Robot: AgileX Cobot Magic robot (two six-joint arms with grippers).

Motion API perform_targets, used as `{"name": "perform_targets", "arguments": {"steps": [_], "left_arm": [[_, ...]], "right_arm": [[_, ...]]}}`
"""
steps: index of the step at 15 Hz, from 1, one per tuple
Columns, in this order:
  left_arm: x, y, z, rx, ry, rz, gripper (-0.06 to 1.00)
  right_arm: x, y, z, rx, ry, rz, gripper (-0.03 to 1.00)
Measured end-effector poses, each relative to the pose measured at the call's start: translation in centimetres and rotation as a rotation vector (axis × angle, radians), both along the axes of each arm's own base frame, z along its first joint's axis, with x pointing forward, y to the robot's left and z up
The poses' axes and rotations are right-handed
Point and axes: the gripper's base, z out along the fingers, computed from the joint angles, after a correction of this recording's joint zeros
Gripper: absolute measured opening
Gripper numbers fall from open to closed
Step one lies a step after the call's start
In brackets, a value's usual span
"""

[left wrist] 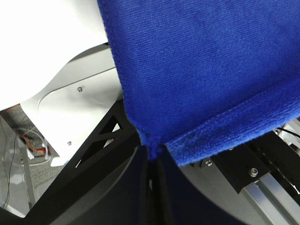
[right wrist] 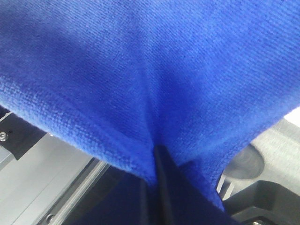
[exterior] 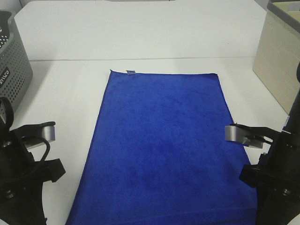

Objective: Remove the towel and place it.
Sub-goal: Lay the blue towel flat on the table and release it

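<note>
The royal-blue towel lies spread flat on the white table. Its far edge, with a small pale tag, is towards the back, and its near end runs out of the exterior view. In the left wrist view my left gripper is shut on a near corner of the towel, which stretches away from the jaws. In the right wrist view my right gripper is pinched shut on the other near corner of the towel. Both arms flank the towel at the front.
A grey perforated basket stands at the left edge of the table. At the back right is a beige box. The left wrist view shows the table's front edge, with black framing and cables below it.
</note>
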Motion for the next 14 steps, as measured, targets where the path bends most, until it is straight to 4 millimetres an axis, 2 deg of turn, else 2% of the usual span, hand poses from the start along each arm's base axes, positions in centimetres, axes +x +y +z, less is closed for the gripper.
{"name": "perform_targets", "arguments": {"steps": [2,4,6,8,10,14], "left_arm": [[0.2,-0.1,-1.3,0.009,0.057,-0.002,0.0],[0.3,-0.2,-2.0,0.011,0.082,-0.007,0.0],[1.1,-0.5,-3.4,0.011,0.122,-0.027,0.0],[1.9,-0.7,-4.1,0.014,0.135,-0.037,0.0],[2.1,-0.7,-4.3,0.015,0.14,-0.039,0.0],[2.1,-0.8,-6.0,0.023,0.205,-0.058,0.0]], "right_arm": [[0.2,0.1,-1.6,-0.015,0.075,-0.004,0.0],[0.2,0.1,-2.1,-0.02,0.104,-0.007,0.0],[0.2,0.1,-3.5,-0.036,0.166,-0.009,0.0],[0.2,0.1,-3.9,-0.043,0.186,-0.012,0.0],[0.2,0.1,-4.2,-0.049,0.203,-0.014,0.0],[0.4,0.2,-5.2,-0.052,0.251,-0.033,0.0]]}}
